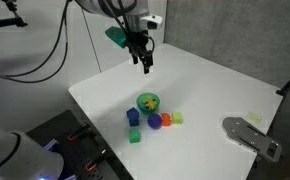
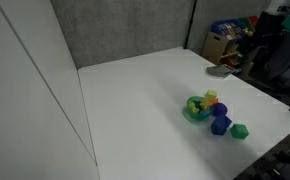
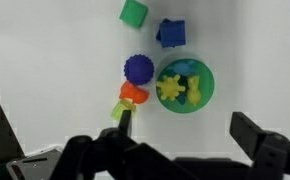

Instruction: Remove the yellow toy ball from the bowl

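Hovering high over the white table in an exterior view, the gripper is well apart from the green bowl. In an exterior view, that bowl sits among toy blocks. The wrist view shows the jaws spread wide and empty (nothing grasped yet), with the yellow toy ball inside the bowl. Descent, grip and lift-out all remain.
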### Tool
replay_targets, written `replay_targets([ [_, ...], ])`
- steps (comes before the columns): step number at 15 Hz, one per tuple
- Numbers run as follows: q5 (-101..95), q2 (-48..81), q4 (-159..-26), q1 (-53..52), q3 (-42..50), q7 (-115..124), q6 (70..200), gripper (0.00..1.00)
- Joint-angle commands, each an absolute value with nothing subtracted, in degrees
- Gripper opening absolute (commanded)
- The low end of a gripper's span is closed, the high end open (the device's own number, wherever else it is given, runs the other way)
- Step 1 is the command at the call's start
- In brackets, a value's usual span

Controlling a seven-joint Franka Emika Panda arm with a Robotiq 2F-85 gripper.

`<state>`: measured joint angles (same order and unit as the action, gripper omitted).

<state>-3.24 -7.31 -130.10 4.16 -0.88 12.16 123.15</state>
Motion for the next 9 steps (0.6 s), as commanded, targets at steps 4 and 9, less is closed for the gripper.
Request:
replay_targets([
  [4, -2.66, 2.42, -127.87, 3.14, 0.26, 6.92, 130.18, 1.0],
  [9, -2.75, 11.34, -125.86, 2.85, 0.36, 5.32, 137.62, 1.0],
])
